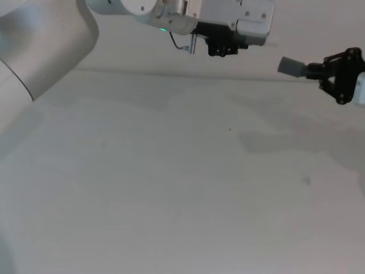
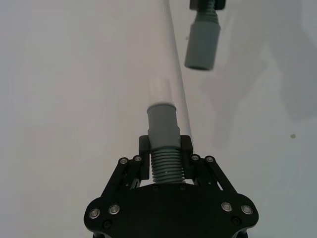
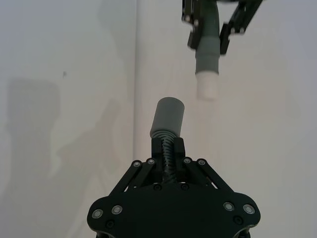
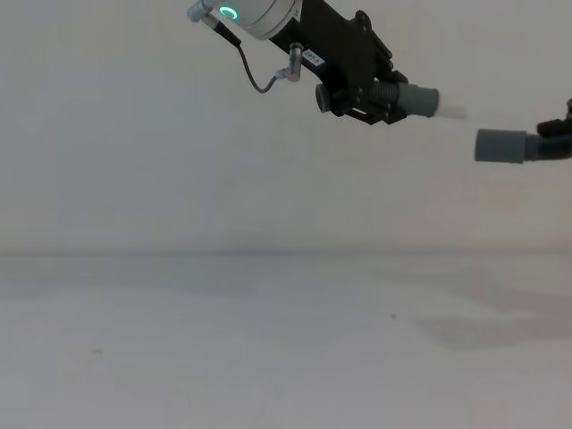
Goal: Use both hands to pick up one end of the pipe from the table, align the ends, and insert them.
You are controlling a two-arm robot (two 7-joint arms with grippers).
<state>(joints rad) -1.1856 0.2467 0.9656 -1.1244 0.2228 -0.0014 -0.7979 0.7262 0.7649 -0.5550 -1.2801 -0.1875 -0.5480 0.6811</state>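
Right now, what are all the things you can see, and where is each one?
Table: one, plain white, below both arms, with a few faint specks.
Wall: one, pale, behind the table.
Pipe piece with pale tip: one, dark grey with a whitish end, held up in the air, pointing toward the other piece.
Pipe piece with wide cuff: one, grey, held up in the air, a gap away from the pale tip and not lined up with it.
Left gripper: one, black, on a silver wrist with a green light, shut on the ribbed part behind the pale tip.
Right gripper: one, black, shut on the ribbed part behind the wide cuff.
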